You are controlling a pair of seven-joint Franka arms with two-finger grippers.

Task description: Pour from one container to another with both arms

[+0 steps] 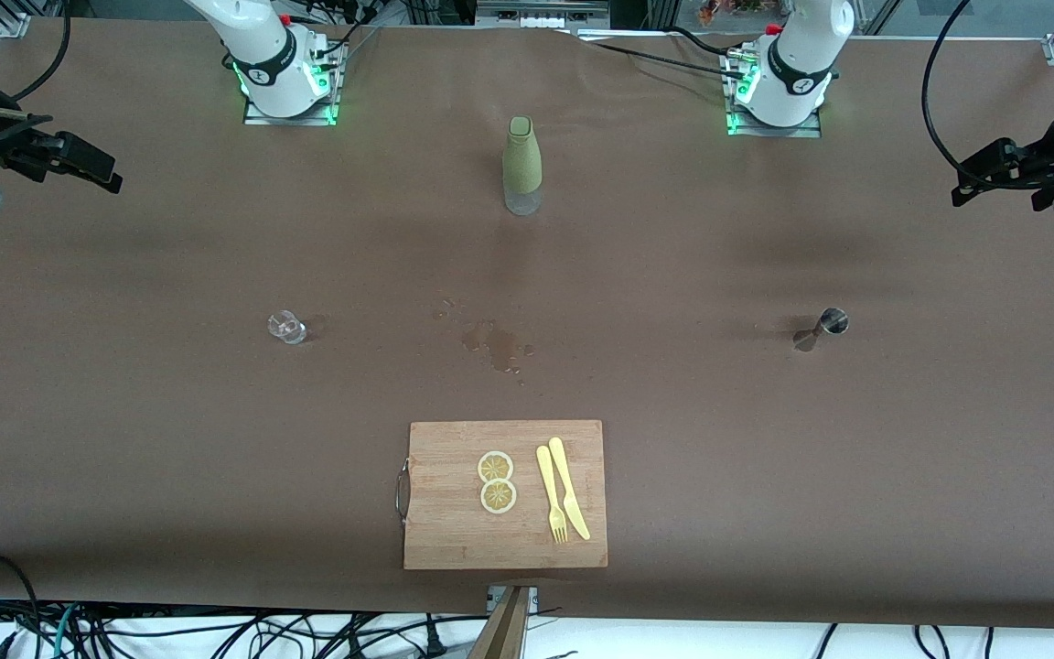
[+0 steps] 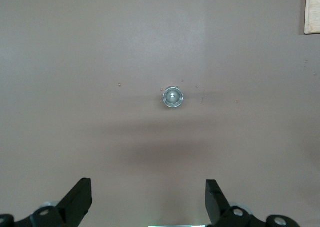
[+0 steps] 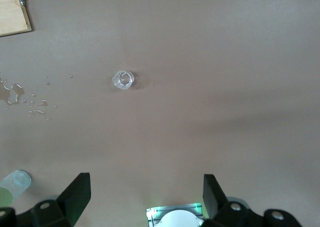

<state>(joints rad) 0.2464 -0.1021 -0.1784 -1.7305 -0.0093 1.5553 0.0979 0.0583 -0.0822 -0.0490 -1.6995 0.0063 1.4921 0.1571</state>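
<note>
A small clear glass stands toward the right arm's end of the table. A steel jigger stands upright toward the left arm's end. A green-sleeved bottle with a clear base stands between the two arm bases. My left gripper hangs high over the table, open and empty, looking down on the jigger. My right gripper is also high and open, holding nothing, above the stretch between its base and the glass. The front view shows the right arm's base and the left arm's base.
A wooden cutting board near the front edge carries two lemon slices, a yellow fork and knife. Spilled drops wet the cloth mid-table. Black-and-white gear juts in at both table ends.
</note>
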